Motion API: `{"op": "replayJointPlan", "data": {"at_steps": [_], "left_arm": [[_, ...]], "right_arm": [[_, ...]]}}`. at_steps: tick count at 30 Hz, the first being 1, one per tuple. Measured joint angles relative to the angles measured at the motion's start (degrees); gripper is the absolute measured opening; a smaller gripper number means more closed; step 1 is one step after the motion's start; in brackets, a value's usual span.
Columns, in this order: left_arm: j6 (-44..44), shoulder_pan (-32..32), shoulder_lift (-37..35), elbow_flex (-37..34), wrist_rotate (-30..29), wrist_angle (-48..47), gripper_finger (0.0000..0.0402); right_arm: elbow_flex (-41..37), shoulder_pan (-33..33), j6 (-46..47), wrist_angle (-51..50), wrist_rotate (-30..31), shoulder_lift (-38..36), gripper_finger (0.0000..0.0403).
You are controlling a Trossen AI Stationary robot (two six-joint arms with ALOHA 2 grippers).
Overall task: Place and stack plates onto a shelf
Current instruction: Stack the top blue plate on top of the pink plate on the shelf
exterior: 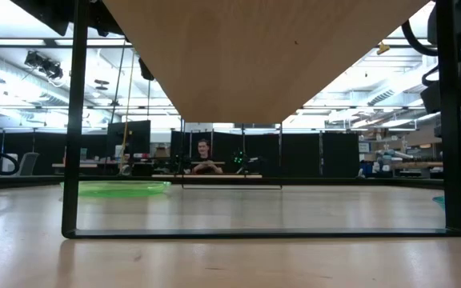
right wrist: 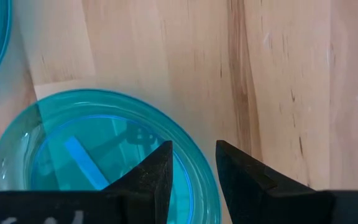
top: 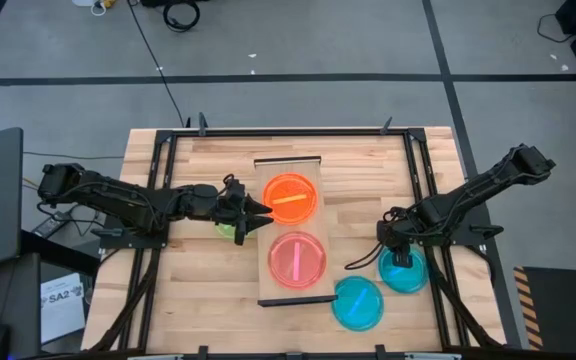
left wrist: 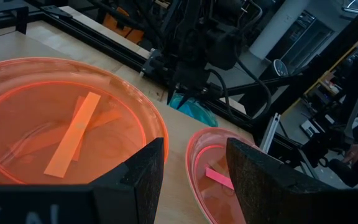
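Observation:
The shelf (top: 268, 270) lies mid-table and carries an orange plate (top: 290, 198) at its far end and a pink plate (top: 297, 259) at its near end. My left gripper (top: 264, 212) hovers open at the shelf's left edge, pointing across between the orange plate (left wrist: 61, 124) and the pink plate (left wrist: 213, 171). A green plate (top: 230, 229) lies partly hidden under it. Two cyan plates (top: 357, 303) (top: 406, 272) rest on the table right of the shelf. My right gripper (right wrist: 194, 171) points down, open, over the right-hand cyan plate (right wrist: 92, 155), one finger over its inside and one outside its rim.
A dark metal frame (top: 423, 180) runs round the table top, and the arms' bases stand at the left and right edges. From table height, the shelf's thin dark end frame (exterior: 74, 160) stands on the boards. A person (exterior: 205, 164) sits far behind the table.

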Motion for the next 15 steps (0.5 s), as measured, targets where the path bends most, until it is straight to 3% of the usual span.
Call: {"op": "replayJointPlan", "data": {"at_steps": [15], "left_arm": [[0.0, 0.0, 0.0, 0.0, 0.0, 0.0, 0.0181]], "right_arm": [[-4.9, 0.0, 0.9, 5.8, -1.5, 0.0, 0.0129]]}}
